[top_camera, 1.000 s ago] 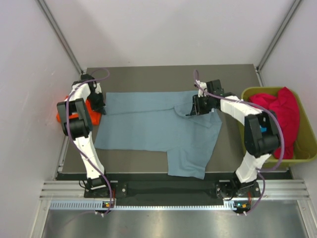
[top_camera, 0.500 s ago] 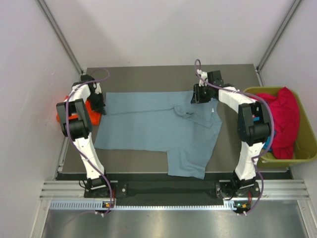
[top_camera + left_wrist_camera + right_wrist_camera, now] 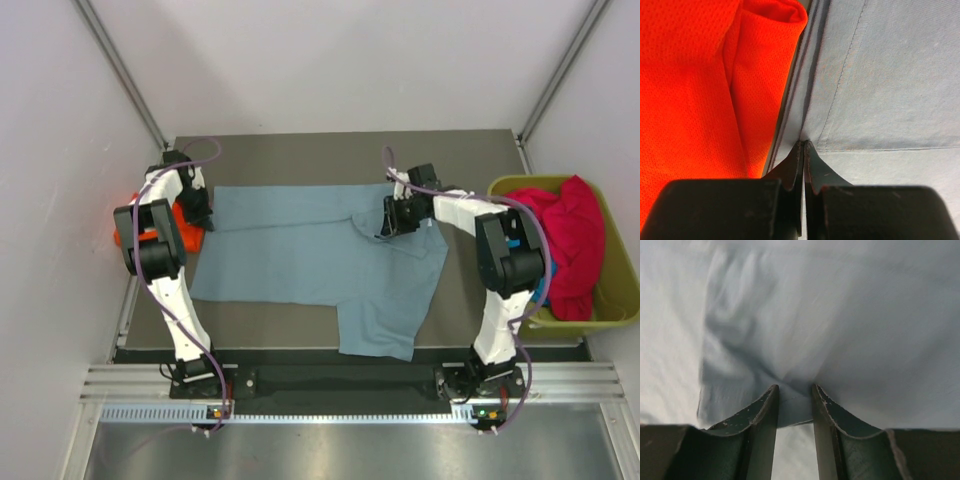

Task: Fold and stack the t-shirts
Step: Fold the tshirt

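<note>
The dusty grey-blue t-shirt lies spread on the dark table, one part hanging toward the near edge. My left gripper is at its far left corner. In the left wrist view its jaws are shut on the shirt's edge, beside the bright orange-red t-shirt. That shirt lies at the table's left edge. My right gripper is down on the shirt near the collar. In the right wrist view its jaws stand narrowly apart, over a puckered fold of the shirt.
The olive-green bin stands off the table's right edge. It holds the crimson-pink t-shirt, with a bit of teal cloth beneath it. White walls close in the left, back and right. A metal rail runs along the near edge.
My right gripper lifted away toward the far edge, then came back down onto the shirt near the collar. The left arm has not moved.
</note>
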